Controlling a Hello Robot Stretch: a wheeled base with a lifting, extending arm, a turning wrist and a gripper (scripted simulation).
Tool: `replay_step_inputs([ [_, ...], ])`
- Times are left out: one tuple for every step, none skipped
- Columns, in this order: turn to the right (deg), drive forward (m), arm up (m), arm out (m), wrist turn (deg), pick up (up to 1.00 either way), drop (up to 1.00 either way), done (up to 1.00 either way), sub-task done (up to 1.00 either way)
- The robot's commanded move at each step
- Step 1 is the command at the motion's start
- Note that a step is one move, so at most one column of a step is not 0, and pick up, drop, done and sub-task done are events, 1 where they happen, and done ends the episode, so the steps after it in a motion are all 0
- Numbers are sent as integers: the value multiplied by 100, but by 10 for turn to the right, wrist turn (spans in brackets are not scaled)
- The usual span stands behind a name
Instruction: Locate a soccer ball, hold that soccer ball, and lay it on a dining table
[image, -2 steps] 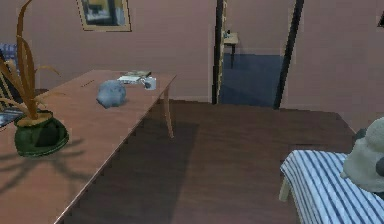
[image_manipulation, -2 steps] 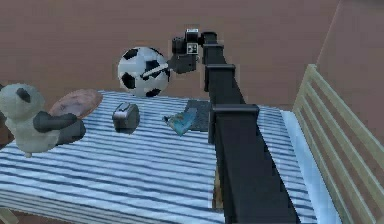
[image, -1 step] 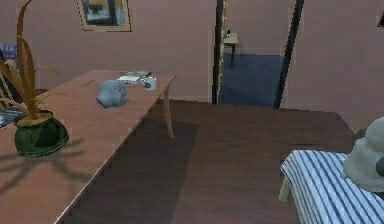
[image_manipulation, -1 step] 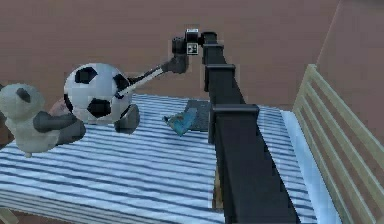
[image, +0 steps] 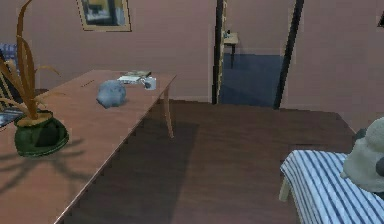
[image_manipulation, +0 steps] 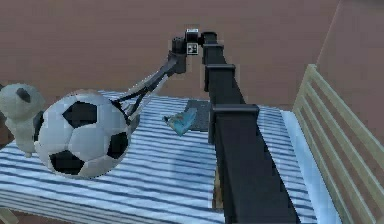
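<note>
In your arm side view, the soccer ball (image_manipulation: 83, 135) lies on the striped bed (image_manipulation: 190, 175), toward the view's left. The dark arm (image_manipulation: 245, 150) rises from the bottom edge. At its far end the claw (image_manipulation: 130, 102) reaches down and left, and its two thin fingers (image_manipulation: 150, 82) end at the ball's upper right edge. You cannot tell whether they touch the ball, whether the claw is spread or pressed together, or whether it holds anything. A pale plush toy (image_manipulation: 18, 105) sits just left of the ball. A small blue-grey thing (image_manipulation: 186, 121) lies on the bed between the ball and the arm. A slatted bed end (image_manipulation: 330, 125) stands at the view's right.

In your forward view, a long wooden surface (image: 100, 130) runs along the left. It carries a potted plant (image: 38, 130) nearest the camera, a blue-grey lump (image: 110, 93) farther on, and a small white thing (image: 136, 78) beyond that. A framed picture (image: 105, 12) hangs on the pink wall, and a doorway (image: 255, 60) lies past the surface's far end.
</note>
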Motion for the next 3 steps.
replay_step_inputs([
  [0, 0, 0, 0, -60, 0, 0, 0, 0],
  [0, 0, 0, -46, 0, 0, 0, 0, 0],
  [0, 100, 0, 0, 0, 0, 0, 0, 0],
])
